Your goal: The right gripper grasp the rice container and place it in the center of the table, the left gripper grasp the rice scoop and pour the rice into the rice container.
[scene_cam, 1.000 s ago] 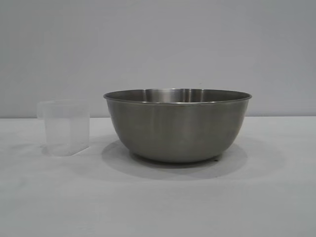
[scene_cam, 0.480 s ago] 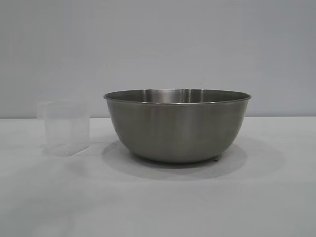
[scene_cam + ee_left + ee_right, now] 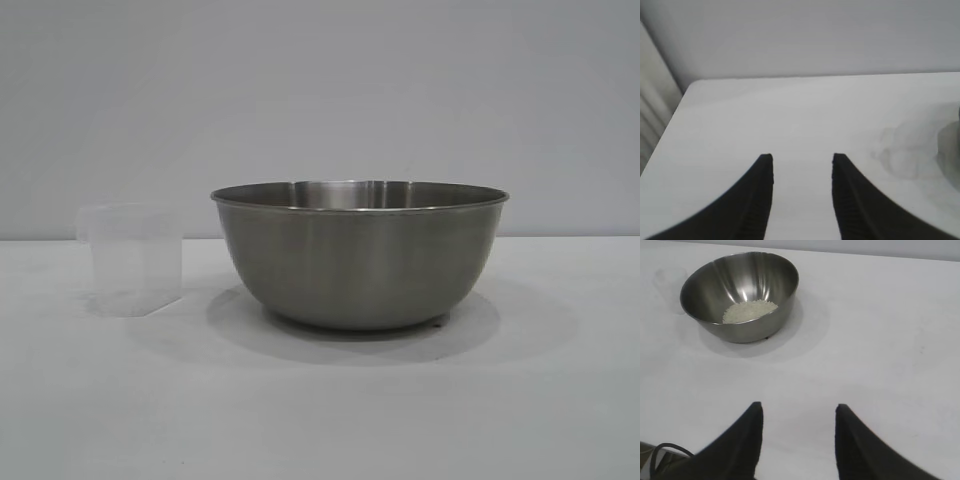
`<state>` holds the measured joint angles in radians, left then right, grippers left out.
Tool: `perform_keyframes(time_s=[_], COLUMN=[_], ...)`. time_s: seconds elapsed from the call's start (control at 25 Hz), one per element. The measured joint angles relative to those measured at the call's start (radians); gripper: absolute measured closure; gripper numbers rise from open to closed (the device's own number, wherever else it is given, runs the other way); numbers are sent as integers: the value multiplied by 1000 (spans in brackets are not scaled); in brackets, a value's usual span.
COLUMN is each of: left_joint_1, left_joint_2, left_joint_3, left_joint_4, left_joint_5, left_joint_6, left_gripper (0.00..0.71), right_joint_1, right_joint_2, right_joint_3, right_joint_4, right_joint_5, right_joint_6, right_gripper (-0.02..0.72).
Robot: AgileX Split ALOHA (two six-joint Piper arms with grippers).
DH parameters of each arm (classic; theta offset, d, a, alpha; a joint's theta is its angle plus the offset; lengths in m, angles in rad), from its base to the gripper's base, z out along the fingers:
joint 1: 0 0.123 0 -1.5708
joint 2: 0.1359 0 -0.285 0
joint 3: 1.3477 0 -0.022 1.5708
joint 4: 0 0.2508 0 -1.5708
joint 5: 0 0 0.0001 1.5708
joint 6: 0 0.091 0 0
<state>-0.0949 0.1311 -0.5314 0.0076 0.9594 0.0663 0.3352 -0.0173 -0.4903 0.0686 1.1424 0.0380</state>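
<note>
A large steel bowl [image 3: 359, 255] sits upright near the middle of a white table [image 3: 320, 410], seen level from the front against a plain grey wall. Just beside it, on the left arm's side and not touching it, stands a small clear plastic cup [image 3: 131, 259], also upright; from the front no contents can be made out in it. From the right wrist camera, the bowl [image 3: 740, 295] is seen from above and holds a low heap of white rice [image 3: 749, 310] at its bottom. The right gripper [image 3: 797, 412] hovers over bare table well apart from the bowl, its two black pointed fingers [image 3: 752, 427] spread wide with nothing between them. The left gripper [image 3: 802, 160] likewise hangs over bare table, fingers [image 3: 765, 172] parted and holding nothing; the cup [image 3: 902, 155] shows faintly off to one side of it, well clear of the fingertips. Neither arm appears in the front view.
</note>
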Motion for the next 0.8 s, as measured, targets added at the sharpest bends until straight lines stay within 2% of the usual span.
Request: perform_keyframes(time_s=[0.12, 0.44, 0.64, 0.8], left_joint_1=[0, 0, 0, 0], left_joint_2=[-32, -120, -147, -149], left_joint_3=[0, 41, 41, 41], left_joint_4=[-23, -42, -43, -43], left_joint_5=[98, 157, 159, 159], left_joint_6=[29, 49, 49, 33], left_gripper=[473, 473, 473, 473], right_joint_1=[0, 0, 0, 0], right_joint_2=[0, 0, 0, 0], right_joint_3=[0, 0, 0, 0], right_joint_4=[0, 0, 37, 46], right_joint_5=[0, 0, 0, 0], right_joint_6=[0, -2, -67, -80], right_gripper=[421, 421, 421, 421])
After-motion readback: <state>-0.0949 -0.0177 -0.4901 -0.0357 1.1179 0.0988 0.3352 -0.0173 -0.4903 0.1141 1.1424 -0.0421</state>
